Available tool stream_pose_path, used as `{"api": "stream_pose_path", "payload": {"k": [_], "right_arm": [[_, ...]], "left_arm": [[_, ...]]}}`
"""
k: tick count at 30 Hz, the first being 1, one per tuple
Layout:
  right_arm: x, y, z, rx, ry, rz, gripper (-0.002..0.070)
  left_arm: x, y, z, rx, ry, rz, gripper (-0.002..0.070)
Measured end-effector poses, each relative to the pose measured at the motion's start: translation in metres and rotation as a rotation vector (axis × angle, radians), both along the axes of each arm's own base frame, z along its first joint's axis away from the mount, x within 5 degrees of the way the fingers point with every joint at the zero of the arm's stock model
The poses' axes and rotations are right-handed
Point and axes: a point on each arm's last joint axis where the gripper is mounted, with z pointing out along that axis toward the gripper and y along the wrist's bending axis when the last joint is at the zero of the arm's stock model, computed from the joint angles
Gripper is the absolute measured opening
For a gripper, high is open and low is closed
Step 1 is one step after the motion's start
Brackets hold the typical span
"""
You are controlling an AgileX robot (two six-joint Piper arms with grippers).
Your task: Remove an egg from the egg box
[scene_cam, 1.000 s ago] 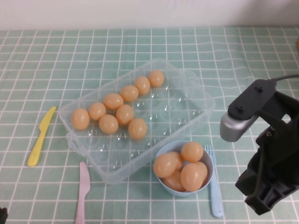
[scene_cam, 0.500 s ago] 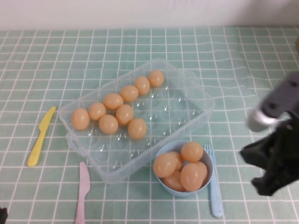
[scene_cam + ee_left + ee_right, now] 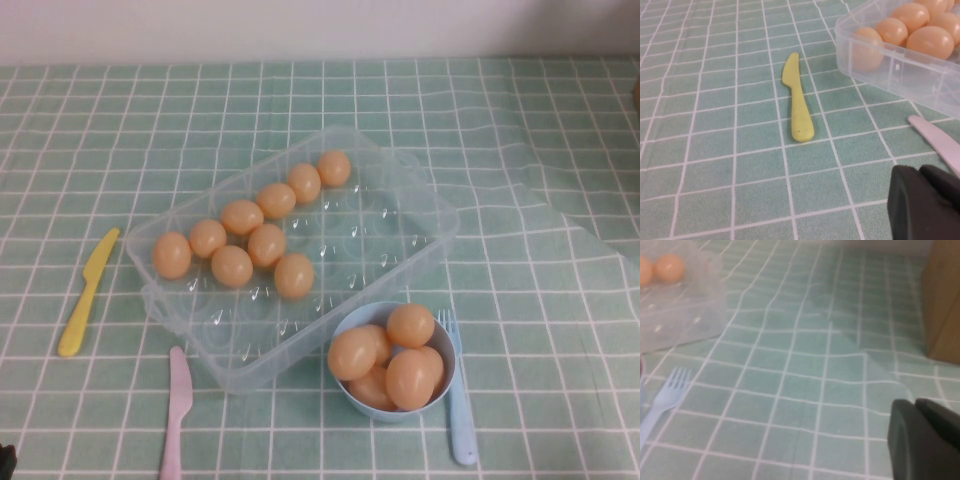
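Note:
The clear plastic egg box point(image 3: 400, 215) lies open at the table's middle. Several orange-tan eggs point(image 3: 294, 275) sit in its left half; its right half shows bare dimples. Only the tip of my left gripper shows in the high view, at the bottom-left corner. In the left wrist view my left gripper point(image 3: 919, 171) is shut and holds nothing, low over the cloth off the egg box's point(image 3: 900, 67) front-left corner. My right gripper point(image 3: 916, 404) is also shut and holds nothing, over bare cloth to the right of the egg box point(image 3: 680, 305), well apart from it.
A light-blue bowl point(image 3: 452, 350) with several eggs stands in front of the box, a blue fork point(image 3: 457, 390) beside it. A yellow knife point(image 3: 88, 290) and a pink knife point(image 3: 177, 410) lie at the left. A brown block point(image 3: 942, 300) stands at the far right.
My right arm, which stood at the right of the table, has drawn back to the right and left the high view. The eggs, box and bowl have not moved.

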Motion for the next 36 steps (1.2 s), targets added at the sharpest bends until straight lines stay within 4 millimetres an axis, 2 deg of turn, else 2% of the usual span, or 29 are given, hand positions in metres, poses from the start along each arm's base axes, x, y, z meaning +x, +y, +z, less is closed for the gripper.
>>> {"api": "stream_pose_path", "payload": {"k": [2,8,18,36], "right_arm": [[-0.007,-0.004,-0.007,0.016,-0.041,-0.037,-0.0017],[-0.020,-0.008,-0.005,0.062,-0.141,-0.099,-0.0017],[-0.029,-0.005,-0.022,0.047,0.015,-0.063,-0.0017],[-0.030,-0.005,-0.023,0.046,0.030,-0.060,-0.0017]], "left_arm": [[0.000,0.000,0.000,0.000,0.000,0.000,-0.0004],[0.000,0.000,0.000,0.000,0.000,0.000,-0.0004],[0.000,0.000,0.000,0.000,0.000,0.000,-0.0005],[0.000,0.000,0.000,0.000,0.000,0.000,-0.0005]]}}
